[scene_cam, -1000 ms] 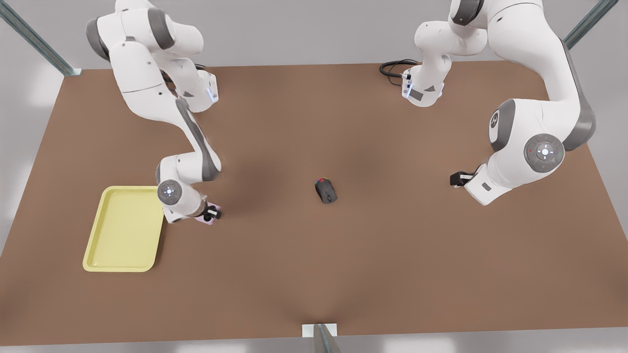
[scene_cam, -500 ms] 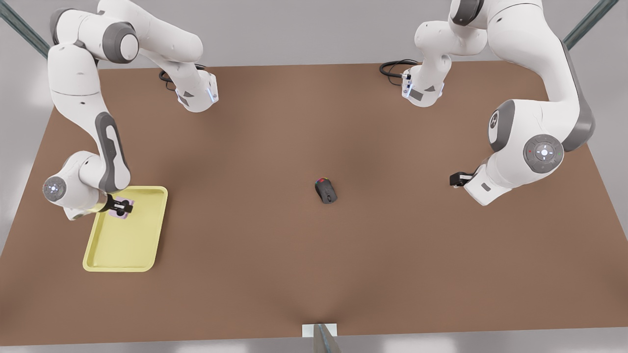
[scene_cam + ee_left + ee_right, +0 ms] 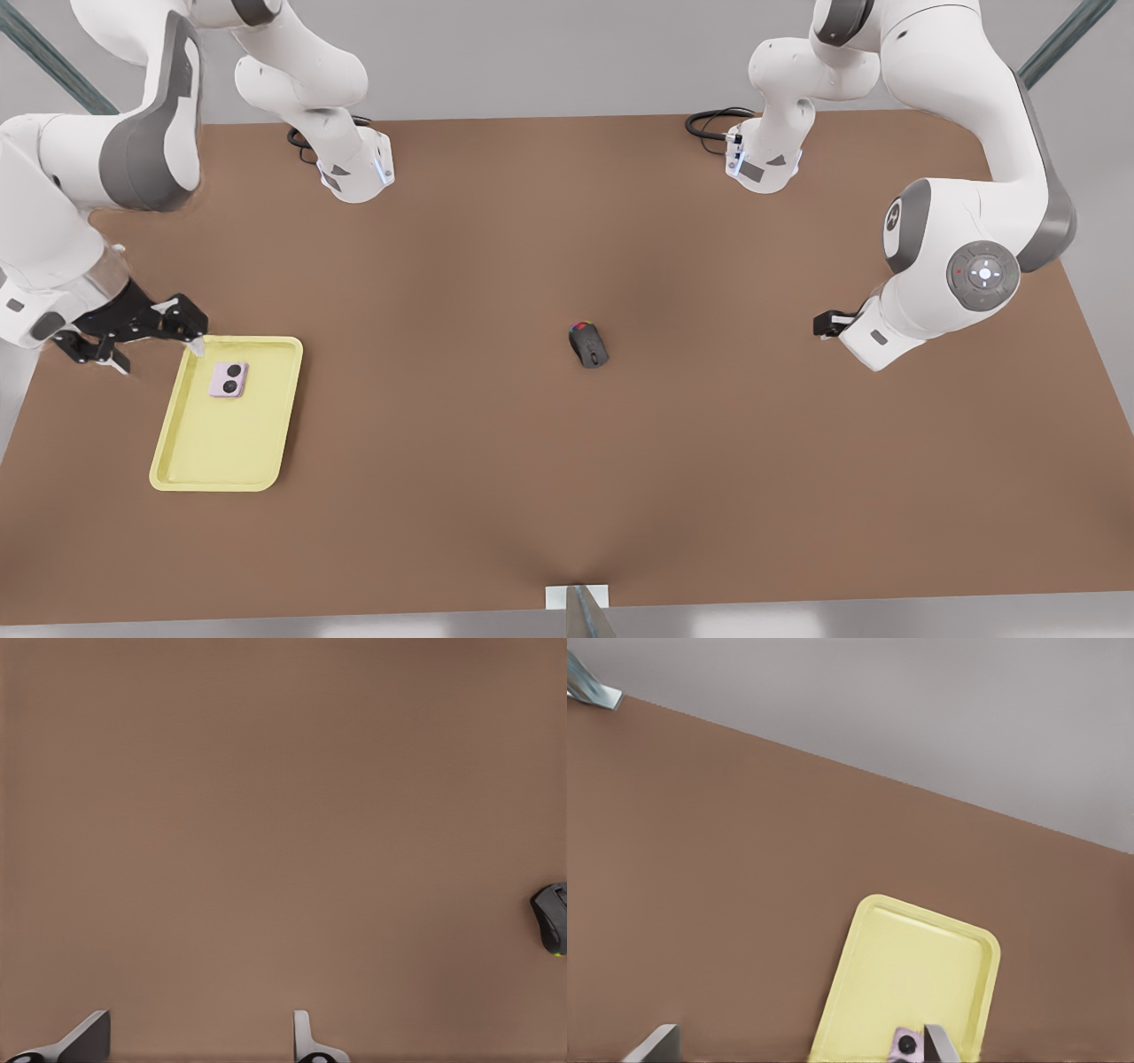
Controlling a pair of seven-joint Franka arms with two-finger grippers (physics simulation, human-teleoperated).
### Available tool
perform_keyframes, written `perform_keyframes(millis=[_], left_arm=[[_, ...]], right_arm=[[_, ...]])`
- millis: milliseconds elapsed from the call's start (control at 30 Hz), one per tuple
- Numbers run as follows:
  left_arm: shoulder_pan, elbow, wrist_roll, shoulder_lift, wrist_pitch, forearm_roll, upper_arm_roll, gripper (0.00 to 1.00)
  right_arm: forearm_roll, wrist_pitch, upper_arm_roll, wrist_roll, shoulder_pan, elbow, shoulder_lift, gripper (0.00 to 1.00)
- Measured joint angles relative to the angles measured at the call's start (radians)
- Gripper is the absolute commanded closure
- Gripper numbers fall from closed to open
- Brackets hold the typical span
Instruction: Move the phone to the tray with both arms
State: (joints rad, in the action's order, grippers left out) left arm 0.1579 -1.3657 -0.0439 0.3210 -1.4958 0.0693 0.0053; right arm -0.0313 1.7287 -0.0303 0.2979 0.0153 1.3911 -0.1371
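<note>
The pale pink phone (image 3: 228, 379) lies flat in the far part of the pale yellow tray (image 3: 221, 443), lenses up. My right gripper (image 3: 158, 354) hangs open and raised by the tray's far corner at the front view's left, holding nothing. Its wrist view looks down on the tray (image 3: 912, 974), and the phone (image 3: 906, 1045) peeks out beside one fingertip of the right gripper (image 3: 797, 1050). My left gripper (image 3: 828, 324) waits at the front view's right above bare table; in its wrist view the left gripper (image 3: 195, 1045) is open and holds nothing.
A dark grey computer mouse (image 3: 588, 344) sits near the middle of the brown table (image 3: 567, 487), also seen as the mouse (image 3: 552, 917) from the left wrist. Both arm bases and a black cable (image 3: 709, 124) stand at the far edge.
The right gripper carried the phone from beside the tray to over it, let go and lifted away toward the front view's left. The phone now rests in the tray. The left arm stayed still.
</note>
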Motion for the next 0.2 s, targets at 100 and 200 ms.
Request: perform_keyframes(millis=[100, 200], left_arm=[[0.001, 0.001, 0.0, 0.001, 0.0, 0.003, -0.001, 0.0], [0.0, 0.001, -0.001, 0.002, 0.0, 0.006, -0.001, 0.0]], right_arm=[[-0.011, -0.131, -0.002, -0.025, 0.053, -0.016, 0.011, 0.0], [-0.016, -0.211, -0.005, -0.046, 0.045, -0.019, 0.013, 0.0]])
